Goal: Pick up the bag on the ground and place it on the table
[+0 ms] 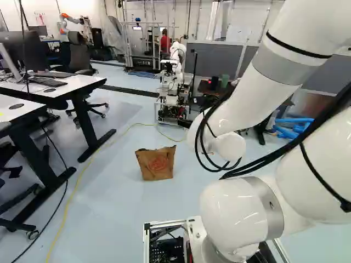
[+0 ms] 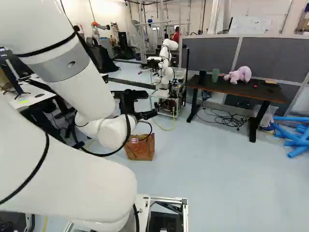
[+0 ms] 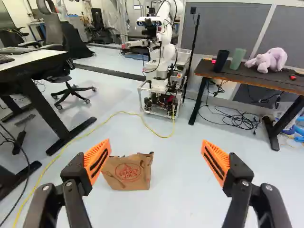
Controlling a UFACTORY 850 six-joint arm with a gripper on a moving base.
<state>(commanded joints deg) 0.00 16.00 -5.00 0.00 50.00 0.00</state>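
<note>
In the right base view my gripper [image 2: 145, 115] shows in part beyond the arm, above the bag. The brown paper bag [image 1: 156, 164] stands upright on the floor, its top edge crumpled. In the wrist view the gripper [image 3: 156, 159] is open wide with nothing between its fingers; the bag [image 3: 128, 172] stands on the floor ahead, closer to one finger's orange pad. A dark-topped table [image 2: 231, 89] at the right of the right base view holds a purple plush toy [image 2: 238, 75], a green cup [image 2: 215, 75] and a black cup.
Another robot [image 3: 164, 61] on a wheeled frame stands beyond the bag. A yellow cable [image 3: 97, 127] runs along the floor. White-topped desks [image 1: 57, 87] and an office chair line one side. Black cables [image 3: 237, 118] lie under the dark table, blue tubes [image 2: 292, 137] beside it.
</note>
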